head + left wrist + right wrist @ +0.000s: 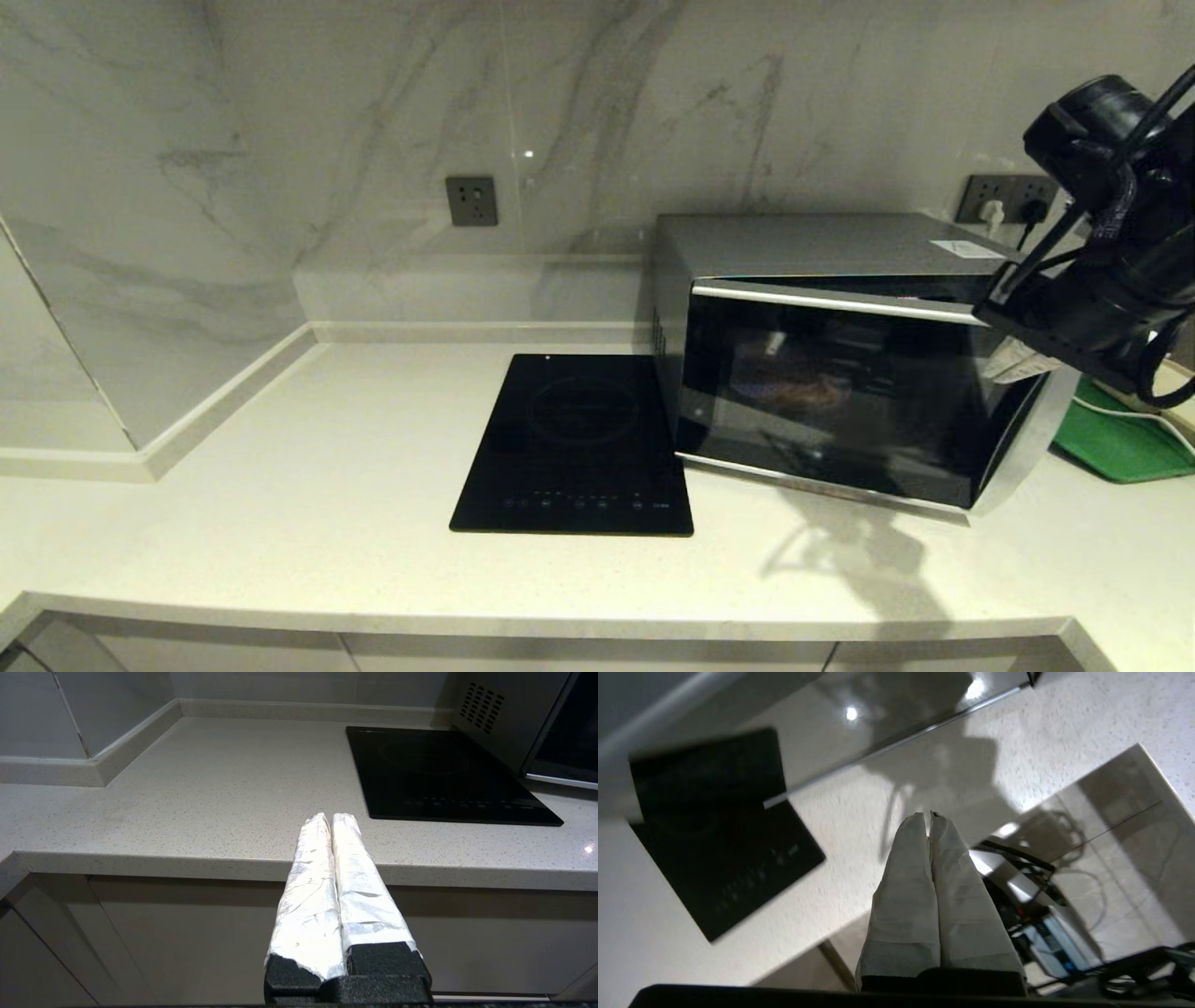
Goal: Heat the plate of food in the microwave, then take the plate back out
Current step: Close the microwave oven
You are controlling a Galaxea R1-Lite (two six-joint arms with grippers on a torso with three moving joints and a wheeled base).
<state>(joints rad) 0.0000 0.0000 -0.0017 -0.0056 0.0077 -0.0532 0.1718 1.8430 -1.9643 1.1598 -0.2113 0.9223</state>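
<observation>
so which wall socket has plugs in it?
The right wall socket, behind the microwave, has plugs; the left wall socket is empty.

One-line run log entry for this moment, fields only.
silver box-shaped microwave: door ajar | pale plate: not visible | right claw: shut, empty, raised above counter | left claw: shut, parked at counter edge

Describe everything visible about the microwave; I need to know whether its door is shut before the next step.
The microwave is a large silver box with a dark glass door framed by silver strips along its top and bottom edges. It stands on the pale countertop, against the marble wall, turned at a slight angle. The door looks slightly ajar along its top edge. Behind the glass something dim shows, too dark to identify. A white sticker sits on its top. The black cooktop lies right beside it, and the green tray lies at its other side.
</observation>
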